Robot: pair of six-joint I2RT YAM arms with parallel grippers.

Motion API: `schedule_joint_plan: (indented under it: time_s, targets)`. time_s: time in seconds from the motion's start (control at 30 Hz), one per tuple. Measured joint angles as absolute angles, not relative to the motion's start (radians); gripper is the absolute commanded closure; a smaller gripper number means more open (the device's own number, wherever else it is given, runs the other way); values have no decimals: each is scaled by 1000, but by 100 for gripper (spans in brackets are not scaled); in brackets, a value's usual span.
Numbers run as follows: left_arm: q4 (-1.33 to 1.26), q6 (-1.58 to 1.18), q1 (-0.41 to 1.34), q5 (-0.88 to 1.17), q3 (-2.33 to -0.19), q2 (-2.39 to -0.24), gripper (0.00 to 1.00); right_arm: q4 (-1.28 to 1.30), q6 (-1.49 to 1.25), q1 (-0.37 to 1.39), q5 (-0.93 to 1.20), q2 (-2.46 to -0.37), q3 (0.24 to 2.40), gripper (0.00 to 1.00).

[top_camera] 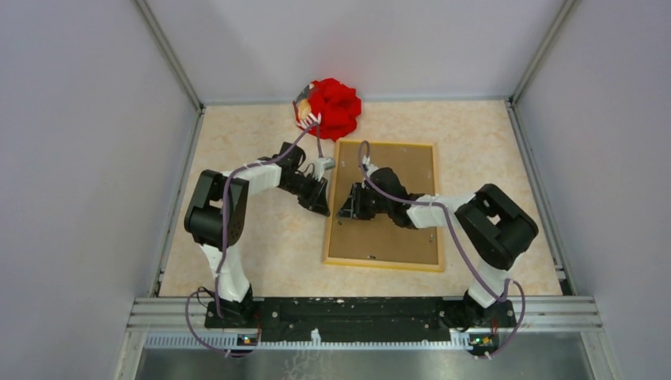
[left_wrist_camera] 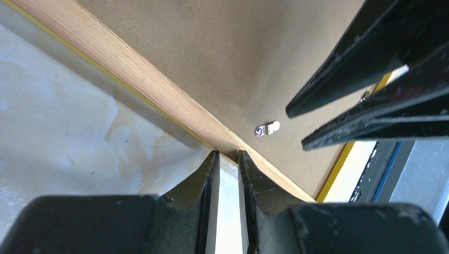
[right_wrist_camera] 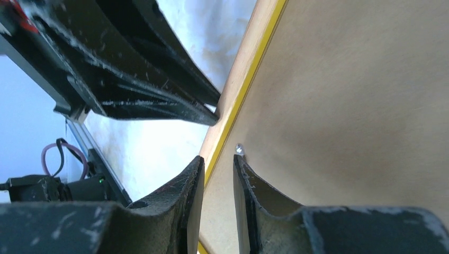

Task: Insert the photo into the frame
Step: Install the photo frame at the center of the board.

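Observation:
The frame (top_camera: 380, 263) lies face down on the table, its light wood reverse up and a thin yellow edge showing. A plain brown backing board (top_camera: 405, 170) fills it. The photo is hidden. My left gripper (top_camera: 320, 199) is at the outside of the frame's left rail (left_wrist_camera: 132, 74), tips (left_wrist_camera: 227, 154) at the wood, jaws a narrow slit apart with nothing between. My right gripper (top_camera: 349, 204) reaches across the board to the same rail (right_wrist_camera: 249, 47), tips (right_wrist_camera: 218, 157) narrowly apart over the rail's inner edge, one beside a small metal screw (right_wrist_camera: 239, 150). The two grippers face each other closely.
A red crumpled object (top_camera: 334, 107) lies at the back, just beyond the frame's far left corner. A small metal turn clip (left_wrist_camera: 267, 128) sits on the backing board (left_wrist_camera: 212, 47) near the rail. Grey walls enclose the table on three sides.

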State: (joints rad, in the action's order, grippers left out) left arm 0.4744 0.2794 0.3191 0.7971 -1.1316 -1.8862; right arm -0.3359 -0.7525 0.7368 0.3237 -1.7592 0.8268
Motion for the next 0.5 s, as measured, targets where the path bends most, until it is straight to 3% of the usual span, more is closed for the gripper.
schedule_joint_plan:
  time_s: [0.13, 0.37, 0.5]
  targets:
    - [474, 283, 320, 795, -1131, -1884, 76, -330, -738, 707, 324, -1752, 827, 75]
    - [475, 283, 320, 795, -1131, -1884, 77, -344, -735, 704, 343, -1783, 827, 96]
    - [477, 287, 320, 792, -1131, -1882, 77, -356, -736, 704, 346, -1817, 826, 98]
